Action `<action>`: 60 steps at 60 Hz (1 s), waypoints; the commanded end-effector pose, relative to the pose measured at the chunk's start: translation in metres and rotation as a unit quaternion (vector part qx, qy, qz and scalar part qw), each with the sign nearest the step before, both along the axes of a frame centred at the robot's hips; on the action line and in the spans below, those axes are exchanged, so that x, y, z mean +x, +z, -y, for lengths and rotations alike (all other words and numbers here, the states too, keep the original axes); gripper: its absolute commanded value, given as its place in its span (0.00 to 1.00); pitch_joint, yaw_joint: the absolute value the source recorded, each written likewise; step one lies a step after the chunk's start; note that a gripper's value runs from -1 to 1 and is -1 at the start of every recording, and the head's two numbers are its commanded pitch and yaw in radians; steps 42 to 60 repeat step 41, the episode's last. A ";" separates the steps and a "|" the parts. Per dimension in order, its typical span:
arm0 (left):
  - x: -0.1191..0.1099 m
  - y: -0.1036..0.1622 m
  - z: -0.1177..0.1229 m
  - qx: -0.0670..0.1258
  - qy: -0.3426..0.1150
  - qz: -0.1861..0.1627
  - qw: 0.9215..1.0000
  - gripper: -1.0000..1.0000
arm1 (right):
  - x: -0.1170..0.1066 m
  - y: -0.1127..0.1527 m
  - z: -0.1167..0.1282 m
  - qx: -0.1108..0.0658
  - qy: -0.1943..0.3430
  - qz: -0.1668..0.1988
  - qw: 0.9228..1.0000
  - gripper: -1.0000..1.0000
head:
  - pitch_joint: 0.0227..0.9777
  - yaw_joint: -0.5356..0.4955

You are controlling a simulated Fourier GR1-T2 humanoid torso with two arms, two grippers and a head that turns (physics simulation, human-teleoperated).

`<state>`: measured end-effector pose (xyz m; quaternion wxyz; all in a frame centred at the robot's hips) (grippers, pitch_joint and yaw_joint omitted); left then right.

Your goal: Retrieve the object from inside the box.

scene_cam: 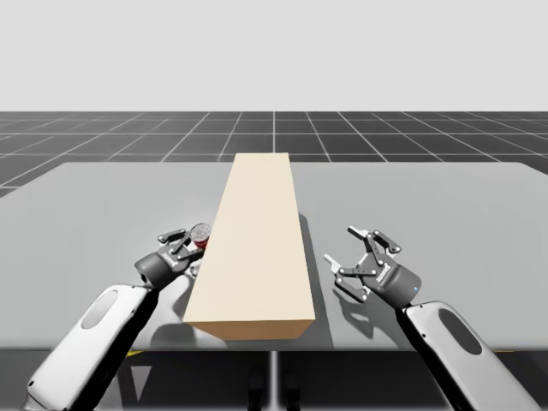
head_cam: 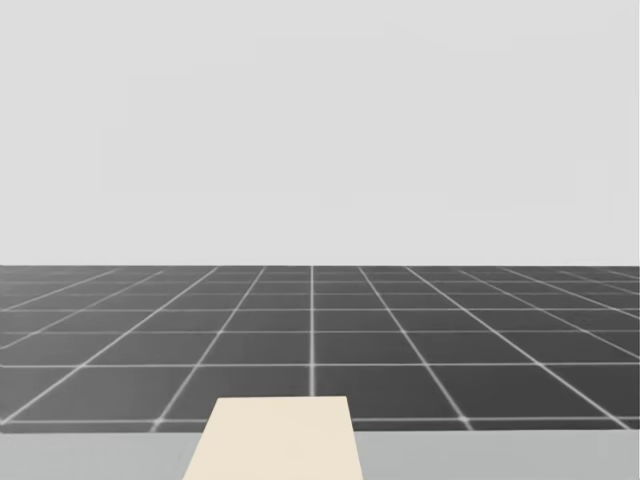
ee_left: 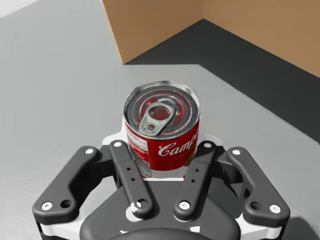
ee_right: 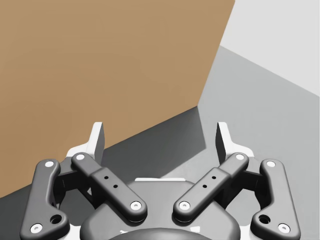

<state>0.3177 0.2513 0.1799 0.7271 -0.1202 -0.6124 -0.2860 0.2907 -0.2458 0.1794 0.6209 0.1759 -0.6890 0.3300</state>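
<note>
A long tan box [scene_cam: 257, 248] lies down the middle of the grey surface [scene_cam: 103, 214], running from its near edge towards its far edge. The red can [ee_left: 161, 130] with a silver pull-tab lid is outside the box, just beside the box's left long side and nearer the surface's near edge than the far one. My left claw [scene_cam: 190, 248] is pinching it. In the left wrist view the can sits squarely between the two fingers, whose white pads [ee_left: 209, 141] press its red wall from opposite sides, with its lid facing the camera and the tab ring near the middle. The can's lid faces upward; I cannot tell whether its base rests on the surface or hangs just above it. Ahead of the can a corner of the box casts a dark shadow. My right claw [scene_cam: 339, 244] hovers near the box's right long side, apart from it, with its fingers spread wide and nothing between them, pointing towards the box's wall.
</note>
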 end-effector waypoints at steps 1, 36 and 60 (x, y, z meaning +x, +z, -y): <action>0.010 0.042 -0.010 -0.007 -0.032 0.039 0.999 1.00 | -0.001 0.000 0.000 0.000 0.000 0.000 1.000 0.00 | 0.07 0.51; 0.056 0.168 -0.009 -0.008 0.015 0.153 0.988 1.00 | -0.002 0.001 0.003 -0.001 0.005 0.001 1.000 0.00 | 0.05 0.49; 0.065 0.197 -0.006 -0.027 0.031 0.178 0.983 1.00 | -0.002 0.001 0.005 -0.002 0.005 -0.001 1.000 0.00 | 0.05 0.49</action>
